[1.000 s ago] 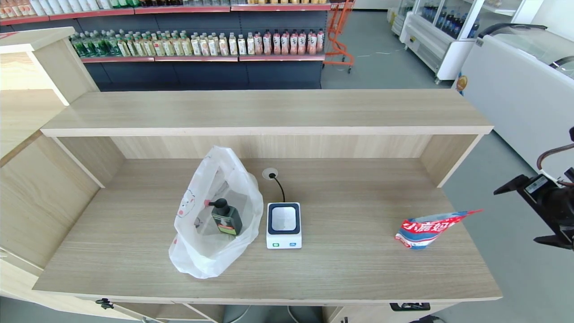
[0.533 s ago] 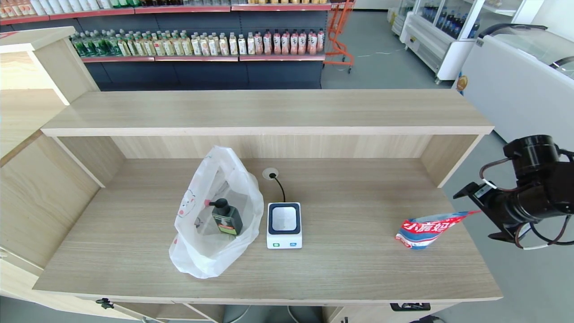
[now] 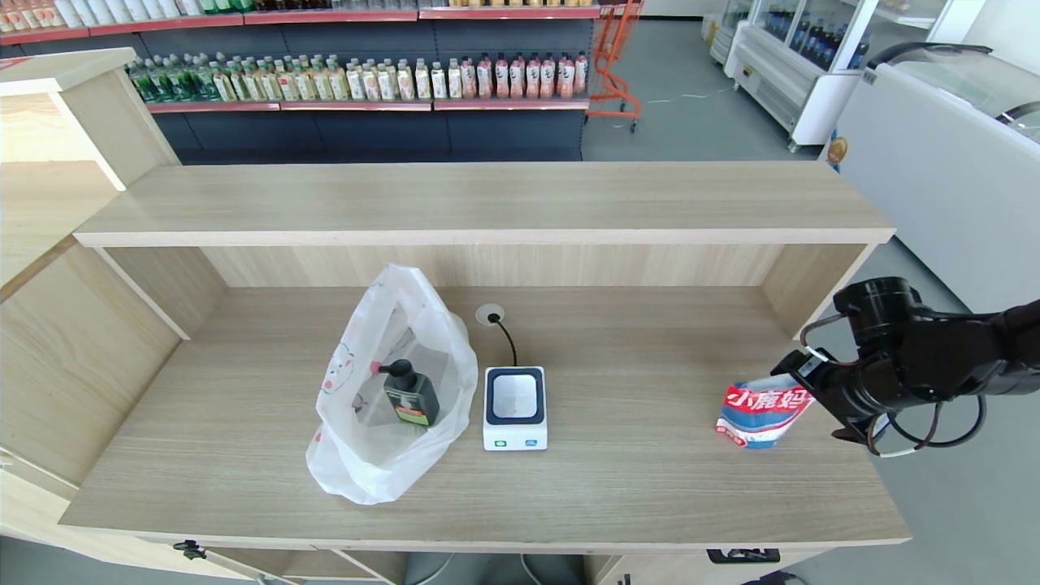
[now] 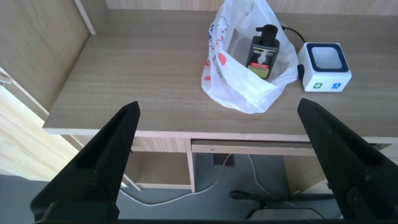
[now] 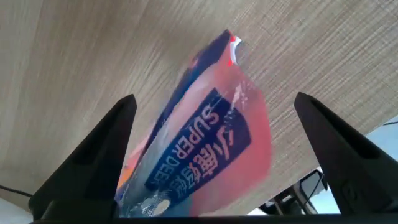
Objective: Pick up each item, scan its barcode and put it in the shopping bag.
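A red, white and blue pouch (image 3: 762, 410) lies on the right part of the wooden counter (image 3: 634, 479). My right gripper (image 3: 803, 380) is at its right end, open, with the pouch (image 5: 205, 143) between the spread fingers (image 5: 93, 165) and not clamped. The white shopping bag (image 3: 366, 455) stands left of centre with a dark pump bottle (image 3: 410, 396) inside. Beside the bag sits the white barcode scanner (image 3: 514, 406). My left gripper (image 4: 217, 168) hangs open off the counter's front edge, facing the bag (image 4: 239, 87), the bottle (image 4: 263, 53) and the scanner (image 4: 323, 62).
A raised back ledge (image 3: 487, 203) and side panels wall in the counter on three sides. The scanner's black cable (image 3: 505, 337) runs to a hole in the counter. Store shelves and white freezers (image 3: 934, 154) stand behind and to the right.
My right arm has swung in from the right edge toward the counter, and its open fingers now straddle the pouch's right end. The pouch's pointed tip is now covered. Nothing else moved.
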`<state>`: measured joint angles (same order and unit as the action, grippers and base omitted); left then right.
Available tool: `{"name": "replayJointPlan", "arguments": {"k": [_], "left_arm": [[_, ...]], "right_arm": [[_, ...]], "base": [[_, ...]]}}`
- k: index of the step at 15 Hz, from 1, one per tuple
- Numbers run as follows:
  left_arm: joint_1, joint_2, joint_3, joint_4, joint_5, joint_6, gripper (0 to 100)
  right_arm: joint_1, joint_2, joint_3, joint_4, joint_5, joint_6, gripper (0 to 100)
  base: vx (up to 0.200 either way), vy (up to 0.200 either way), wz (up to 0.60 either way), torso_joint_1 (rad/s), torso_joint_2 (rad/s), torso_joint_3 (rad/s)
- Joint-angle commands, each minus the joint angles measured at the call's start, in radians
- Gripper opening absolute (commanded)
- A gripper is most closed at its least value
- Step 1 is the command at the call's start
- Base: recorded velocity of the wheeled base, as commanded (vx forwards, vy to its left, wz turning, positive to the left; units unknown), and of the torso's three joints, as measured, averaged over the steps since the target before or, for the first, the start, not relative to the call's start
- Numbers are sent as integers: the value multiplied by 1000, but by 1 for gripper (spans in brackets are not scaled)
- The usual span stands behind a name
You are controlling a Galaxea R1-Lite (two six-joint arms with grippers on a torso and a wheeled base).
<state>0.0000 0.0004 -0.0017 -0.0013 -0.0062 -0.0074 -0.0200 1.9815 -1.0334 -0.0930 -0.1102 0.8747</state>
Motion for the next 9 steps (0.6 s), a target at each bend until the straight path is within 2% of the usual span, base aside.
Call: {"name": "replayJointPlan", "arguments": {"k": [1,3,7,9], "left_arm": [[0,0,0,0,0,0,100],[0,0,0,0,0,0,100],[0,0,0,0,0,0,100],[0,0,0,0,0,0,100]], "right_arm": [[5,69,-13,-34,-3,-16,0],[14,86,-17,-85,-23,-34,0],[32,86,7,-90,-29,-166,0],[45,94,19,-91,-74,-224,0]], "base": [[0,0,0,0,0,0],[0,0,0,0,0,0],[0,0,0,0,0,0],[0,0,0,0,0,0]]}}
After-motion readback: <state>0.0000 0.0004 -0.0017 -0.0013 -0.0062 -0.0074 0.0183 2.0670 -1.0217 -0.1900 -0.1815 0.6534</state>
